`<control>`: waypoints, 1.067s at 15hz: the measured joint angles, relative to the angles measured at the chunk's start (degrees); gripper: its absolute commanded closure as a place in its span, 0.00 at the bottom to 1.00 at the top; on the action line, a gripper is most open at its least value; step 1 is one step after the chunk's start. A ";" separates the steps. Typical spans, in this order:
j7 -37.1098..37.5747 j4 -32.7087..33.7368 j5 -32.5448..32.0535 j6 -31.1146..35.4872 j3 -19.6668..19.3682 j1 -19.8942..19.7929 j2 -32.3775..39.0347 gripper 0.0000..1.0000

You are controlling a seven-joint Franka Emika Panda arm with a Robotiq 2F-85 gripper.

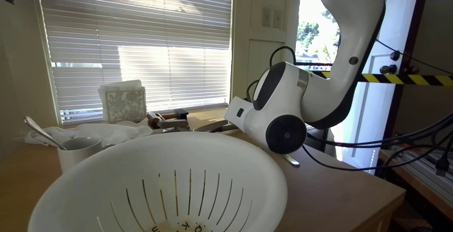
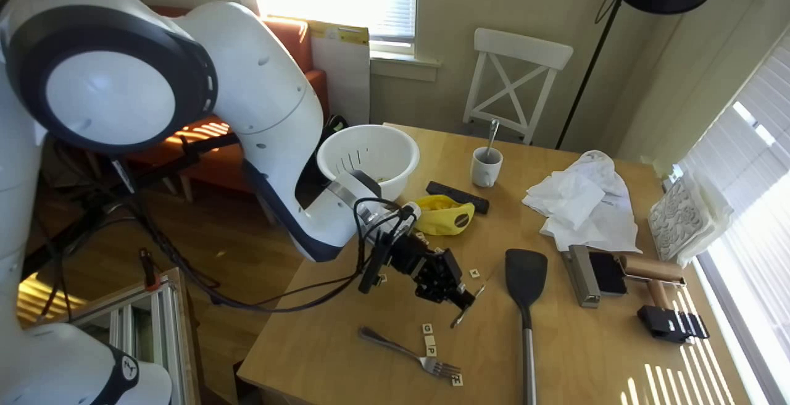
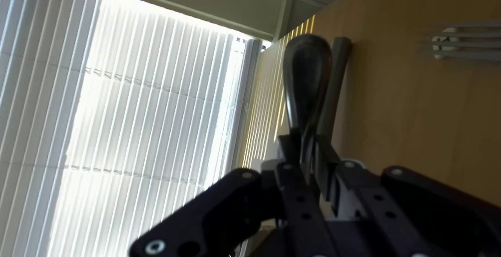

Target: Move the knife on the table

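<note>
Wrist view: narrowed jaws of the gripper (image 3: 306,147) held the knife (image 3: 307,78), its rounded end jutting past them.
In an exterior view, the arm (image 1: 318,94) leaned over the tabletop (image 1: 336,196) beyond the colander (image 1: 166,154), the gripper hidden. In an exterior view, the knife tilted in the jaws, near the fork (image 2: 397,346) and the spatula (image 2: 526,278), well in from the tabletop's visible edges; whether it touched the tabletop could not be told.

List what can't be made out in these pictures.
Knife: gripped part partly hidden by the claw, wrist view; fine detail too small, in an exterior view.
Utensil in mug: lower end hidden by the mug, both exterior views.
Tiles in colander: cut off by the lower edge, in an exterior view.
</note>
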 measured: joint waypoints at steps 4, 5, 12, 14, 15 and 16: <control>-0.38 -1.28 -5.57 2.48 -0.03 -2.06 0.03 0.96; -0.69 -1.51 -6.82 2.94 -0.04 -2.54 0.05 0.96; -2.29 -2.57 -13.46 4.90 -0.01 -4.11 0.69 0.96; -2.44 -2.83 -14.88 6.39 0.03 -4.49 0.70 0.96; -2.44 -2.94 -15.43 6.92 0.03 -4.71 0.70 0.96; -2.44 -3.02 -15.74 7.27 0.03 -4.98 0.70 0.96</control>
